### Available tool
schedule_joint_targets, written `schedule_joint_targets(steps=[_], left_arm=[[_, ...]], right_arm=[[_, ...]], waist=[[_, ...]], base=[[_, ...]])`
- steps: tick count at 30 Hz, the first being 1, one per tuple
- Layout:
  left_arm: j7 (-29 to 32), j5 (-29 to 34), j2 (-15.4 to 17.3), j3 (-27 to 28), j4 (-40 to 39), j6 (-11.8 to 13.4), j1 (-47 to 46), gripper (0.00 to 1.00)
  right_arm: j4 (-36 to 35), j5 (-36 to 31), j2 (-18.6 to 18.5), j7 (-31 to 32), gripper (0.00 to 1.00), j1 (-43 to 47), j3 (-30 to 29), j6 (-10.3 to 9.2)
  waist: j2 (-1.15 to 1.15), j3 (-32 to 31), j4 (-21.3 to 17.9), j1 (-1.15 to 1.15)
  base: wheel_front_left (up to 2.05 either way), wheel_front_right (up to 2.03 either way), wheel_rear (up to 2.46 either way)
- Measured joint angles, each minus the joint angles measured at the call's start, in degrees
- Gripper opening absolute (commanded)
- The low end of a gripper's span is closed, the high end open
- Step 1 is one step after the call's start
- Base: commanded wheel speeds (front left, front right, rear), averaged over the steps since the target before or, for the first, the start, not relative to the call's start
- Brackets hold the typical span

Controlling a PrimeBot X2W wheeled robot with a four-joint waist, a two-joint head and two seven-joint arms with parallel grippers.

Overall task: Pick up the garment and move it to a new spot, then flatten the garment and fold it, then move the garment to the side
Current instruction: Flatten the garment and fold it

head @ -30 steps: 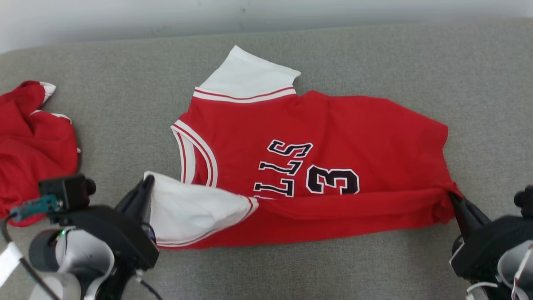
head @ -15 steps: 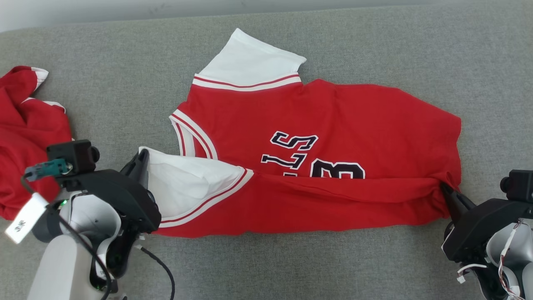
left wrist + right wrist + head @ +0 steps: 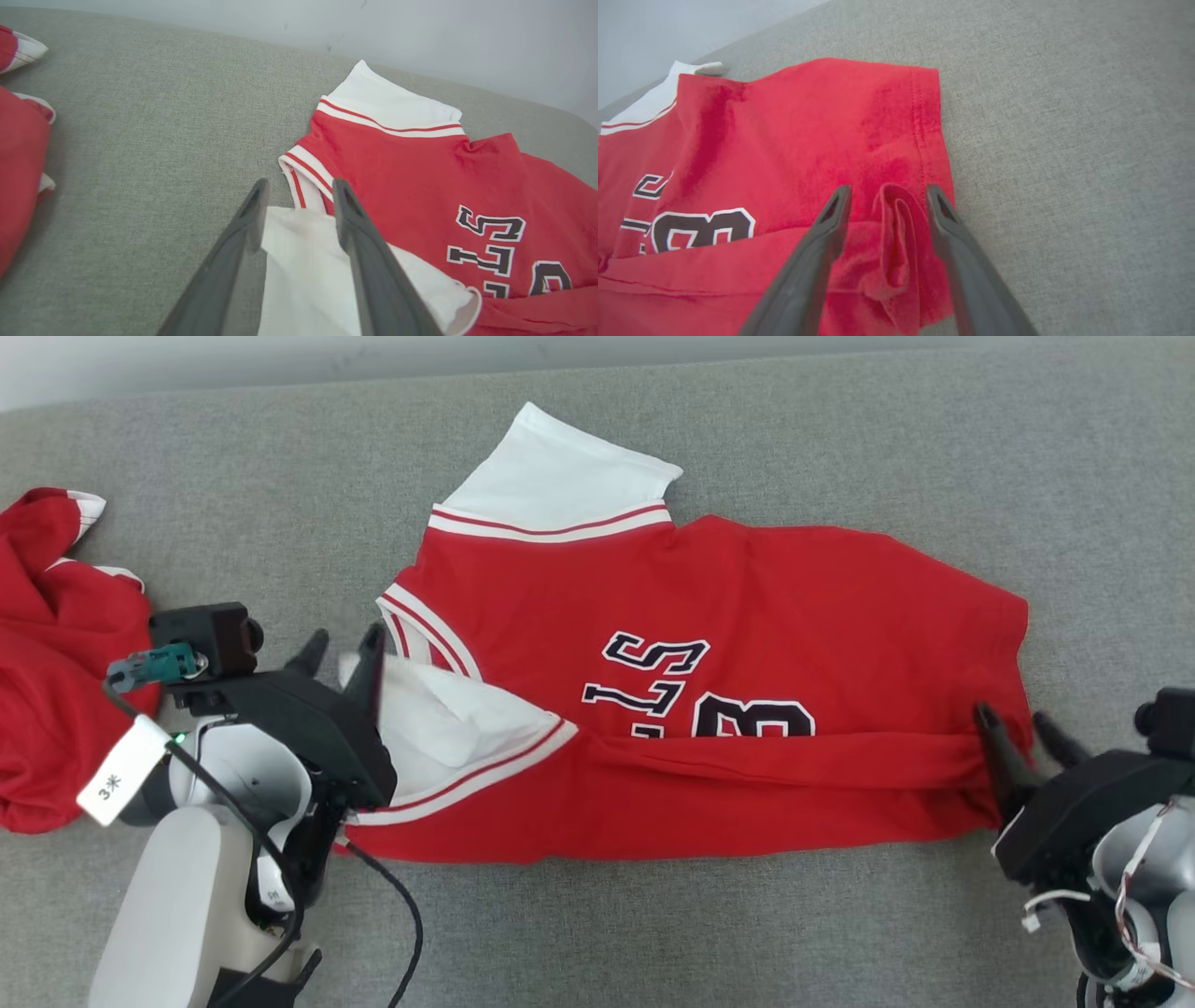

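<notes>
The garment (image 3: pixel 747 607) is a red jersey with white sleeves and black lettering, lying flat on the grey cushion. Its near edge is folded over onto the body and covers the lower part of the number. My left gripper (image 3: pixel 345 649) stands open at the folded white sleeve (image 3: pixel 303 261), one finger on each side of the sleeve's edge. My right gripper (image 3: pixel 1013 723) is open at the red hem corner (image 3: pixel 896 219), and a bunched fold of cloth sits loose between its fingers. The left wrist view shows the garment (image 3: pixel 420 177) and my left gripper (image 3: pixel 299 186); the right wrist view shows my right gripper (image 3: pixel 887 191).
A second crumpled red garment (image 3: pixel 56 663) lies at the far left of the cushion (image 3: pixel 840 448), close to my left arm. A pale wall runs along the cushion's back edge. Bare grey fabric lies in front of the jersey and to its right.
Both grippers have opened and let go of the cloth: the left off the white sleeve, the right off the hem corner. The folded strip now rests on the jersey.
</notes>
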Motion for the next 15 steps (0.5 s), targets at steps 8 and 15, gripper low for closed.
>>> schedule_joint_targets(steps=[8, 15], left_arm=[[-4.4, 1.4, -0.5, 0.2, 3.3, 0.0, -1.3, 1.00], [-11.2, 4.9, -0.1, 0.4, 3.2, 0.0, 0.2, 1.00]], right_arm=[[2.6, -1.1, 0.6, -4.6, 1.00, -1.7, -2.0, -0.83], [3.0, -3.9, 0.8, -11.3, 1.00, -1.6, -3.1, -0.97]], waist=[[-0.01, -1.0, 0.1, 0.00], [-0.01, -2.9, 0.3, 0.00]], base=[[0.00, 0.00, 0.00], [0.00, 0.00, 0.00]])
